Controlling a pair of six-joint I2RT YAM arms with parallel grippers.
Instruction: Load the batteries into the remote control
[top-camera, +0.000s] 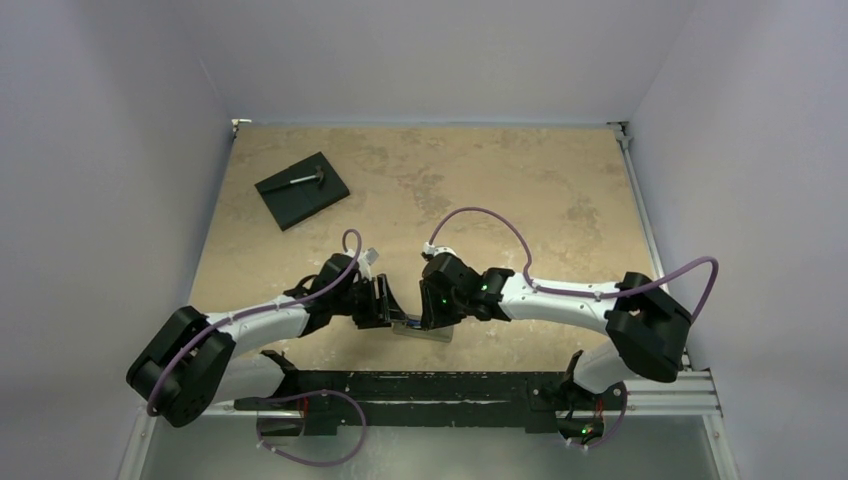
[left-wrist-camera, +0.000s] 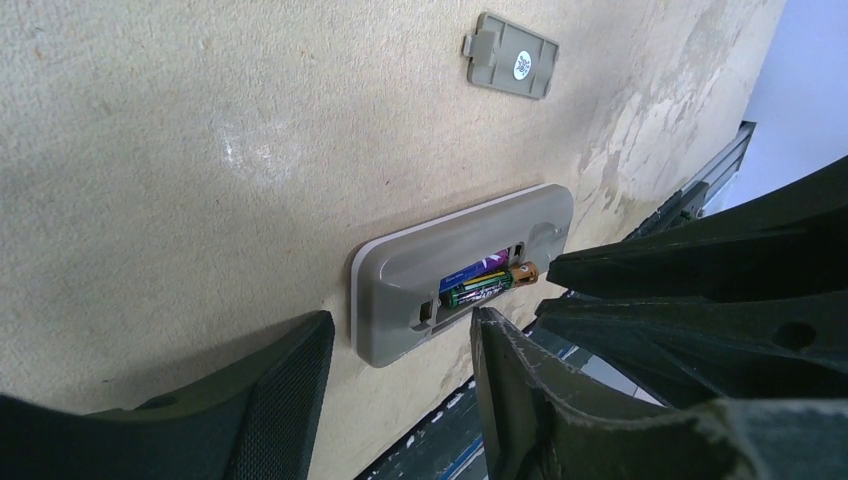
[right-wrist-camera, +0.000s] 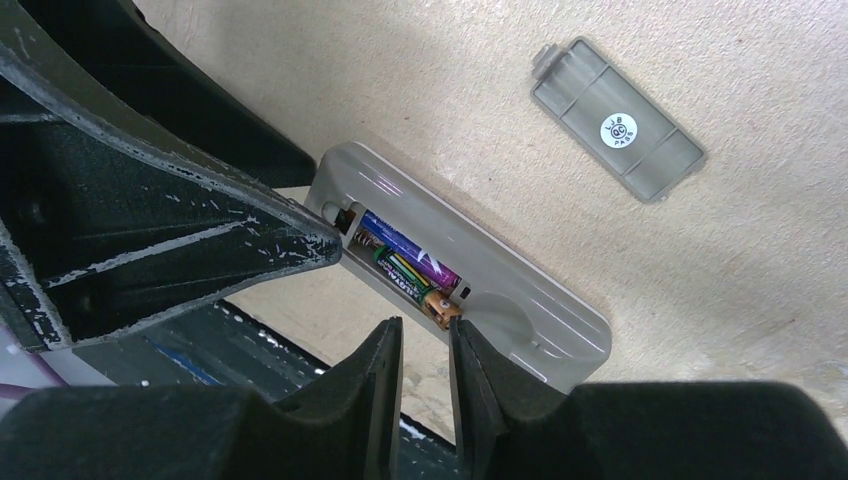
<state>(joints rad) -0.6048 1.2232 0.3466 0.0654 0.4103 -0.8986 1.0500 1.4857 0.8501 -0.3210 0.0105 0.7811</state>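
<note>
The remote control (left-wrist-camera: 395, 290) lies face down near the table's front edge, its grey back up and its battery recess uncovered. Both batteries lie side by side in the recess: the bluish-purple one (right-wrist-camera: 425, 257) on the far side and the gold-tipped one (right-wrist-camera: 405, 272) nearer me, its gold end slightly raised. My left gripper (left-wrist-camera: 400, 320) is open, its fingers either side of the remote's end without touching it. My right gripper (right-wrist-camera: 425, 325) is open by a narrow gap with nothing in it. One of its fingertips (right-wrist-camera: 462, 335) rests by the battery's gold end. In the top view both grippers meet over the remote (top-camera: 425, 332).
The loose grey battery cover (right-wrist-camera: 615, 120) lies on the table just beyond the remote. A black square slab (top-camera: 300, 188) with a small grey hammer-like tool (top-camera: 305, 179) on it sits at the back left. The black mounting rail (top-camera: 450, 385) runs right in front of the remote.
</note>
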